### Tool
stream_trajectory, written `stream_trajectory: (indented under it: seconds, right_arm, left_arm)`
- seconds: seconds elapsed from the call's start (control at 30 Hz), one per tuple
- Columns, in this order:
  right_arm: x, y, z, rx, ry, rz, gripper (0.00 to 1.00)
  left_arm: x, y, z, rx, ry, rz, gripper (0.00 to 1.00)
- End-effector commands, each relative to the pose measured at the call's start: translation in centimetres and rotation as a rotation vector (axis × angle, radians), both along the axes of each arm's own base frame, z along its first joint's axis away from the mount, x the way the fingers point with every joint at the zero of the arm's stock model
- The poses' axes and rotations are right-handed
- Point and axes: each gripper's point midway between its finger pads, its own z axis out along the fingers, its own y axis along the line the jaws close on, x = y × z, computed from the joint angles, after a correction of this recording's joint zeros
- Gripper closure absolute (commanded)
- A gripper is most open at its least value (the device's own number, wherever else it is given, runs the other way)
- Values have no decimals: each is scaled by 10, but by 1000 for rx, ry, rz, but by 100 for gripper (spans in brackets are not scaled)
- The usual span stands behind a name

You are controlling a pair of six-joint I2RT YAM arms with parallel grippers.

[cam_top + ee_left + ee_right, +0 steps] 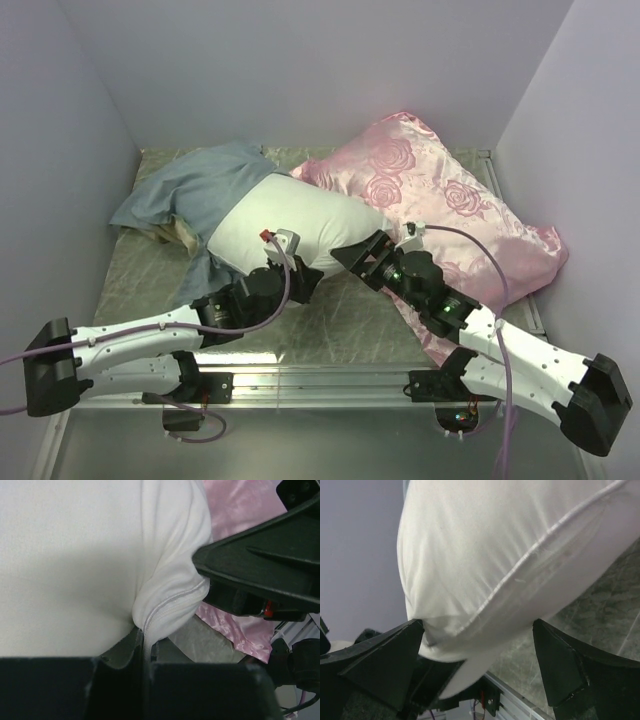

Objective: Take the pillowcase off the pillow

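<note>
Robot lab booth, plain walls (300,70), arms (130,335) on metal rail (320,385)

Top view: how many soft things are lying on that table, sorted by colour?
White pillow: 1
Pink cloth: 1
Grey-blue pillowcase: 1
Total: 3

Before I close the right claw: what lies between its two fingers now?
Only the seamed white corner of the pillow. The right wrist view shows it sitting in the gap of the open right claw, with nothing else there.
</note>
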Motion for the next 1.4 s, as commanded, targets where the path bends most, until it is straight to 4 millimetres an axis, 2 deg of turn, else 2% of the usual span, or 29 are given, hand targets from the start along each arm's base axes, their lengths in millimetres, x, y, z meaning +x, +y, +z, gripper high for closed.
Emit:
stream_trajectory:
  seconds: [0.0,0.13,0.27,0.33,0.4,0.43,0.47,0.5,0.53,0.57,0.6,0.63,0.67,0.73,0.8,0.83,0.87,0.9,0.93,1.0,1.03,1.1,1.13,1.2,1.23,1.27,1.3,1.33,1.37]
  right_arm:
    - [14,3,24,77,-62,-57,3]
    - [20,-1,32,104,-102,-94,3]
    - [27,8,32,75,-109,-80,3]
    - [31,15,28,44,-91,-64,9]
    - [35,17,33,4,-103,-64,34]
    - [35,13,27,-36,-88,-75,55]
    - [37,8,26,-70,-93,-88,98]
    - [41,-2,39,-85,-117,-136,100]
    - [40,-12,29,-152,-94,-160,100]
    - [43,-22,33,-193,-116,-190,100]
    - [43,-32,39,-218,-127,-218,100]
    - [45,-46,32,-294,-126,-254,100]
    - [48,-58,31,-327,-120,-288,100]
    - [51,-75,28,-399,-125,-319,100]
    - [55,-91,23,-429,-112,-350,100]
    - [56,-94,23,-442,-123,-346,100]
    - [56,-96,22,-445,-121,-341,100]
    - [59,-101,24,-452,-119,-355,100]
    - [59,-104,22,-473,-119,-356,100]
    - [61,-106,21,-485,-115,-356,100]
    - [61,-106,20,-486,-114,-352,100]
    - [61,-104,20,-480,-117,-334,100]
    - [61,-104,19,-479,-116,-331,100]
    - [60,-101,20,-475,-118,-312,100]
    - [60,-100,20,-475,-119,-303,100]
    - [59,-99,21,-473,-121,-297,100]
    - [59,-97,21,-471,-121,-286,100]
    - [58,-96,21,-468,-122,-276,100]
    - [58,-95,22,-463,-124,-270,100]
  left_arm:
    - [-19,-31,44,-172,-48,-91,99]
    - [-32,-47,28,-136,-12,-160,99]
    - [-67,-72,38,-151,-46,-317,99]
    - [-79,-78,49,-138,-95,-362,99]
    - [-90,-82,70,-154,-123,-397,100]
    - [-90,-82,75,-153,-129,-392,99]
    - [-86,-78,94,-181,-146,-361,99]
    - [-82,-74,96,-162,-146,-335,95]
    - [-76,-70,102,-161,-151,-301,88]
    - [-72,-66,122,-181,-172,-271,62]
    - [-59,-57,127,-167,-181,-187,49]
    - [-53,-49,129,-137,-185,-146,32]
    - [-45,-41,147,-154,-196,-90,27]
    - [-25,-12,160,-158,-194,85,17]
    - [-7,18,176,-187,-192,245,13]
    - [-2,34,171,-166,-164,292,12]
    - [16,58,182,-186,-153,387,12]
    - [27,76,180,-183,-130,457,12]
    - [48,110,185,-232,-111,574,12]
    - [66,149,179,-236,-97,686,11]
    - [80,184,179,-261,-101,790,10]
    - [91,217,170,-258,-81,883,9]
    - [101,254,167,-277,-79,994,8]
    - [115,270,155,-299,-40,981,8]
    - [127,313,141,-302,-11,1092,9]
    - [135,312,123,-321,61,1031,9]
    - [142,327,116,-349,75,1041,9]
    - [148,363,100,-393,109,1122,10]
    - [151,370,78,-419,156,1114,10]
